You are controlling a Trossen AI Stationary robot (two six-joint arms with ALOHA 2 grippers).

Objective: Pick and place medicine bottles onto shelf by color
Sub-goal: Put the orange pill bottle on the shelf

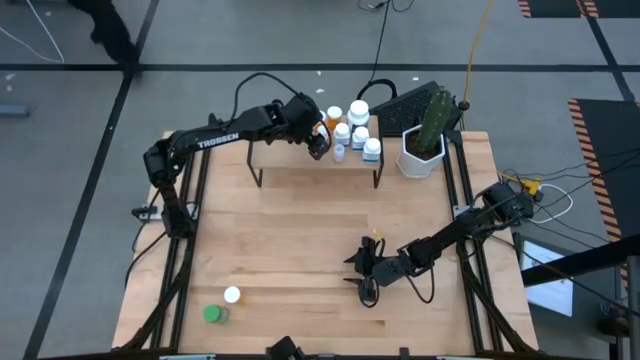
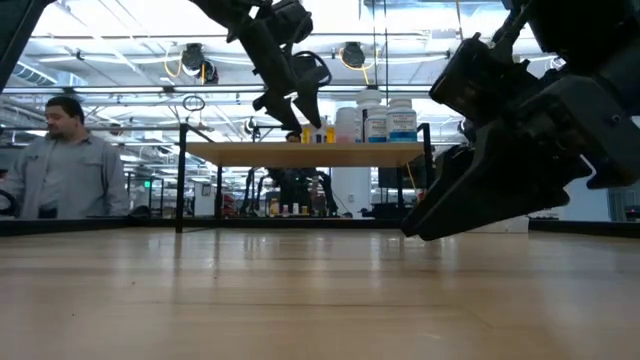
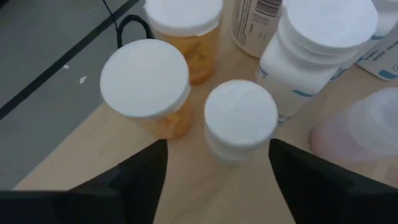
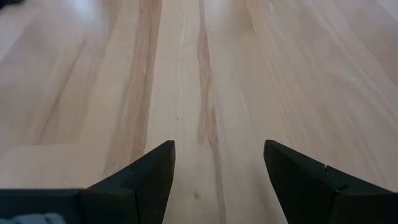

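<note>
At the lower left of the high view, a green bottle [image 1: 212,315] lies on the desk [image 1: 300,230] with a white-capped bottle [image 1: 232,295] just beside it, both well apart from everything else.

The left arm reaches from the left edge toward the upper middle of the frame, and the left gripper [image 1: 318,143] hangs over the middle of the shelf [image 1: 290,157], the light-wood board on black legs at the top of the desk. Its jaws are spread, with nothing between them. In the left wrist view a small white-capped bottle [image 3: 240,118] stands just ahead of the gap between the two dark fingers [image 3: 144,177], and two orange bottles [image 3: 149,84] with white caps stand next to it, at the shelf's edge. A larger white bottle [image 3: 314,43] is at the upper right of that view.

In the high view the cluster of bottles [image 1: 355,130] fills the right half of the shelf. A white pot with a cactus [image 1: 425,145] stands right of the shelf.

The right arm comes in from the right edge, and the right gripper [image 1: 364,270] rests low over bare wood in the lower middle of the desk. Its jaws are spread and hold nothing.

In the low view a person [image 2: 62,165] in a grey shirt stands at the far left.
</note>
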